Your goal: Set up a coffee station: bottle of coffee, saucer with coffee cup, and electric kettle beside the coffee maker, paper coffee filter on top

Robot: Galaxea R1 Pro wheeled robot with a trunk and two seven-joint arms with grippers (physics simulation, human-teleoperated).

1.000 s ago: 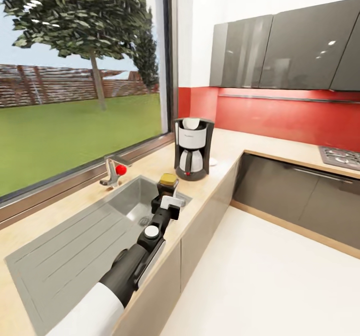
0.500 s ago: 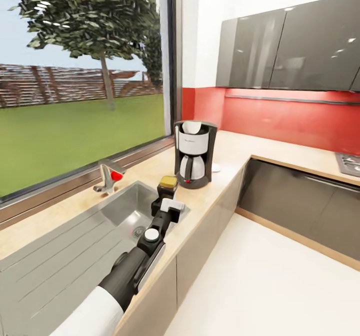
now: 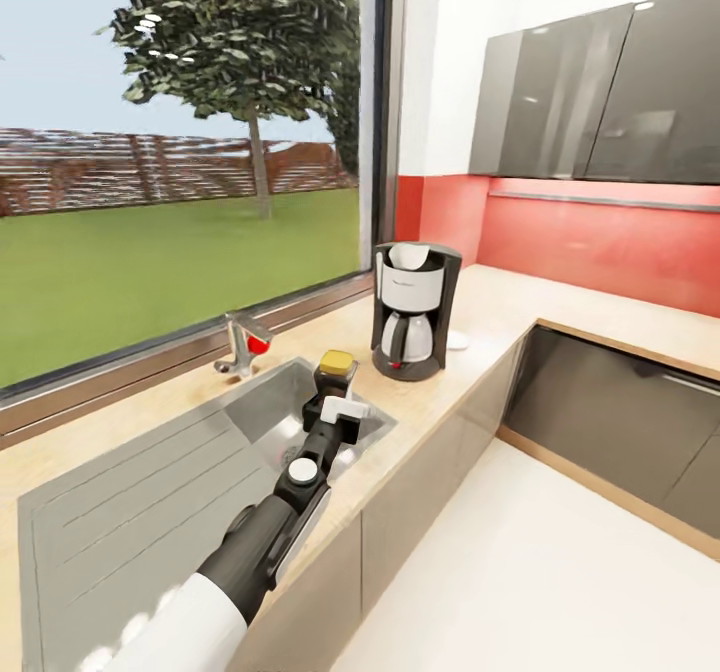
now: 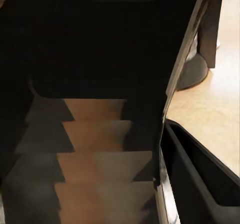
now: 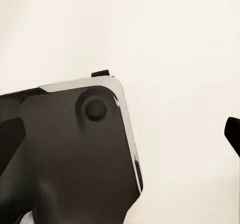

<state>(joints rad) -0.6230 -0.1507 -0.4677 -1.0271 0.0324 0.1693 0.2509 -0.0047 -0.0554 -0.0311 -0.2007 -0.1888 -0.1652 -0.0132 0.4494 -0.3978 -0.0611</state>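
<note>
My left gripper (image 3: 334,384) is shut on the bottle of coffee (image 3: 336,367), a squat dark bottle with a yellow cap, held above the right rim of the sink. The coffee maker (image 3: 415,310) stands upright on the kitchen countertop (image 3: 440,377) just beyond and to the right of the bottle. In the left wrist view the dark bottle of coffee (image 4: 95,59) looms close, with the coffee maker's base (image 4: 197,71) past it. A small flat white round thing (image 3: 456,340) lies right of the coffee maker. My right gripper (image 5: 122,136) is open over pale floor, its fingertips (image 5: 233,132) wide apart.
The steel sink (image 3: 200,452) with its ribbed drainboard lies under my left arm. A tap with a red knob (image 3: 245,344) stands at the window side. Grey wall cabinets (image 3: 600,102) hang over the red backsplash. Pale floor (image 3: 520,572) spreads right of the base cabinets.
The whole head view has shifted, so the camera moved; the coffee maker now sits further right in the picture. My left gripper still holds the bottle over the sink's rim.
</note>
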